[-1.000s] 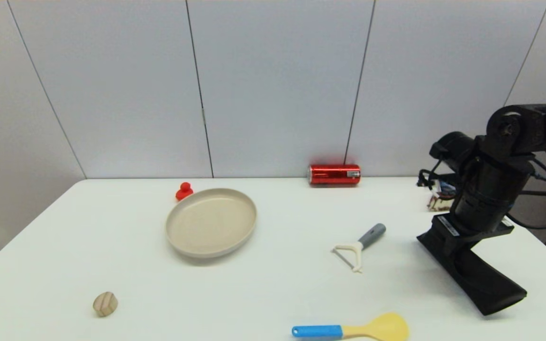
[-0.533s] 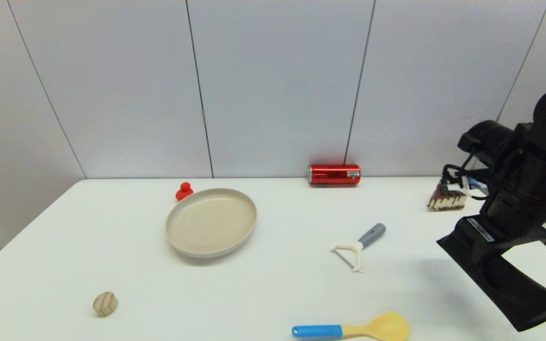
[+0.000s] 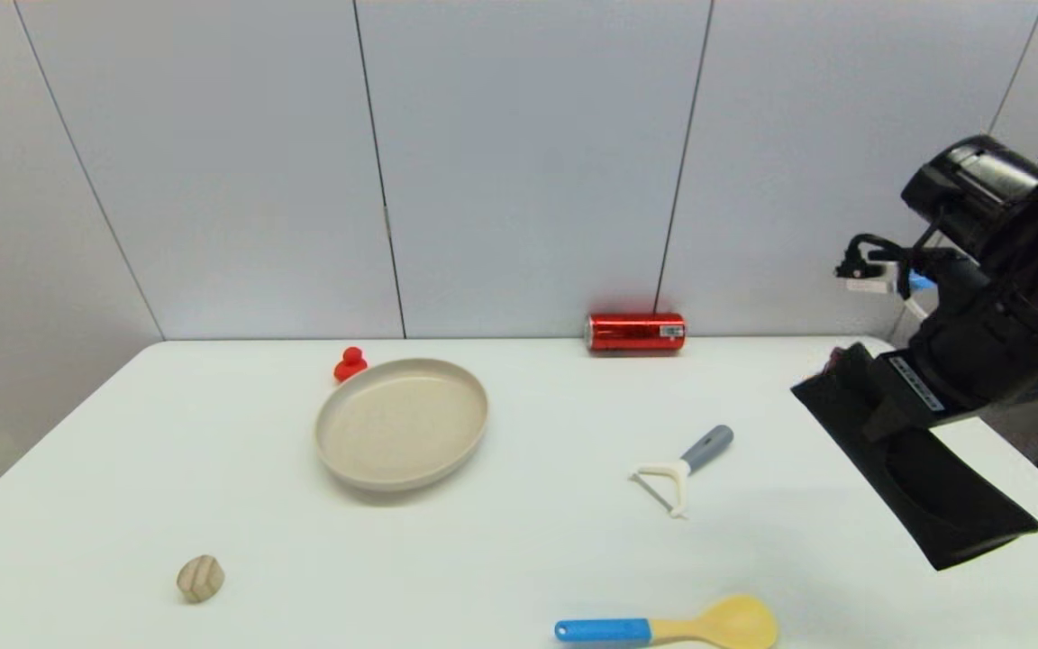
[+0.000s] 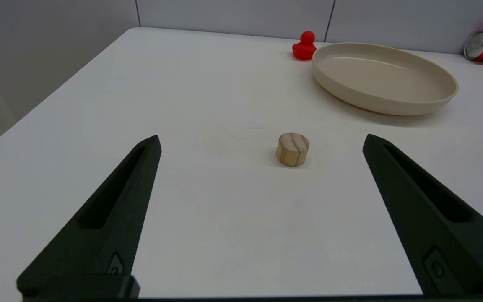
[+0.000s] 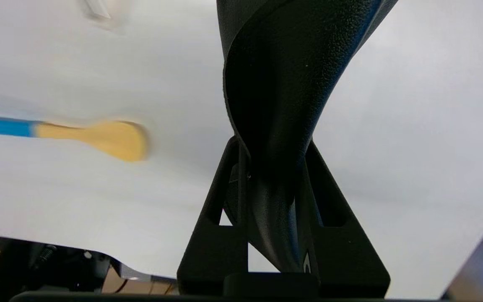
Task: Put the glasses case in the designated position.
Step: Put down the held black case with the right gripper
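The glasses case (image 3: 920,464), a long flat black pouch, hangs tilted in the air over the table's right side. My right gripper (image 3: 884,406) is shut on its upper end. In the right wrist view the case (image 5: 283,75) runs out from between the two clamped fingers of the right gripper (image 5: 273,147), above the white table. My left gripper (image 4: 261,140) shows only in the left wrist view. It is open and low over the table's near left part, and a small wooden cylinder (image 4: 292,149) lies just beyond its fingertips.
A beige plate (image 3: 402,422) sits left of centre with a red duck toy (image 3: 350,363) behind it. A red can (image 3: 636,332) lies at the back wall. A grey-handled peeler (image 3: 681,469), a blue-and-yellow spoon (image 3: 672,626) and the wooden cylinder (image 3: 200,578) also lie on the table.
The right arm has lifted the glasses case off the table, swinging it right and then upward. It now covers the small brown item at the far right. Nothing else has moved.
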You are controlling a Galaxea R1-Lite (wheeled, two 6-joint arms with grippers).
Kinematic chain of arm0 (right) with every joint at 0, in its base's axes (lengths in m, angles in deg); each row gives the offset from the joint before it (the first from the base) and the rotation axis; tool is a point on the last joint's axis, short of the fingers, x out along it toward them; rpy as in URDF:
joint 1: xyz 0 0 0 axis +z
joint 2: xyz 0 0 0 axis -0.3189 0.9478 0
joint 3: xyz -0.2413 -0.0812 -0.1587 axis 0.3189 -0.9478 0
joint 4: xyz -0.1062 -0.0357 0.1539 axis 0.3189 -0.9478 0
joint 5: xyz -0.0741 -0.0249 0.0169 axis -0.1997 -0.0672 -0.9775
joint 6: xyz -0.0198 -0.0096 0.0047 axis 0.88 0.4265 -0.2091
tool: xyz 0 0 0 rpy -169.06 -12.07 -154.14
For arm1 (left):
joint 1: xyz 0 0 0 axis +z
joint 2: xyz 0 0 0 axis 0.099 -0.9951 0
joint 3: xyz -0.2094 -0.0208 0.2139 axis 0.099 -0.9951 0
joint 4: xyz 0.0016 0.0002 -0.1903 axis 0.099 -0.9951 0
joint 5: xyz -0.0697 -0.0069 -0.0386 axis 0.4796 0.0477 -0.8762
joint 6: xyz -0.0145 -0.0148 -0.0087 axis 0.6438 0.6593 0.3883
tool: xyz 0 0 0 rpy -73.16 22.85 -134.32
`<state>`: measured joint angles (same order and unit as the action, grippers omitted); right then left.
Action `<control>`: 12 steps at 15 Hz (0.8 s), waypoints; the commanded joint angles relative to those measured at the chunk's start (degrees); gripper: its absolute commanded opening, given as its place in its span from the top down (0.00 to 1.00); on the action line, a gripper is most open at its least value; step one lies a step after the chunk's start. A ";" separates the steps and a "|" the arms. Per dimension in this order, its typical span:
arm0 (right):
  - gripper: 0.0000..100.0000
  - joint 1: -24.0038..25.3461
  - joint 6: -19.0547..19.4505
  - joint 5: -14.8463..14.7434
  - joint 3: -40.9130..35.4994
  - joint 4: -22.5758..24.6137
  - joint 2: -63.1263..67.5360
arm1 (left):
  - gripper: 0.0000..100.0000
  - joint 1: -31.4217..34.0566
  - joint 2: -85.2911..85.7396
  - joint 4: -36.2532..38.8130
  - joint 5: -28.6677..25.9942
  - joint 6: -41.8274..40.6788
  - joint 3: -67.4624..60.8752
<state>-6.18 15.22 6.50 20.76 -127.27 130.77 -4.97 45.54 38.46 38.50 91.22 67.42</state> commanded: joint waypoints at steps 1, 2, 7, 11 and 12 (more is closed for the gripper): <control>1.00 11.13 0.15 0.51 6.04 0.07 -0.76 | 0.00 0.00 -0.07 0.11 0.03 0.04 0.00; 1.00 13.77 0.58 0.60 7.01 0.16 -0.49 | 0.00 0.00 -0.07 -0.07 0.03 0.04 0.00; 1.00 26.25 4.28 4.73 11.14 0.60 2.06 | 0.00 0.08 -0.07 0.11 0.03 0.04 0.00; 1.00 32.58 9.46 5.17 11.32 8.60 6.01 | 0.00 0.00 -0.07 -0.07 0.03 0.04 0.00; 1.00 33.37 10.69 5.08 11.23 10.53 7.42 | 0.00 0.08 -0.07 0.11 0.03 0.04 0.00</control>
<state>24.78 23.75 11.61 31.91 -119.64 134.55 -4.95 45.54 38.43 38.50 91.22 67.42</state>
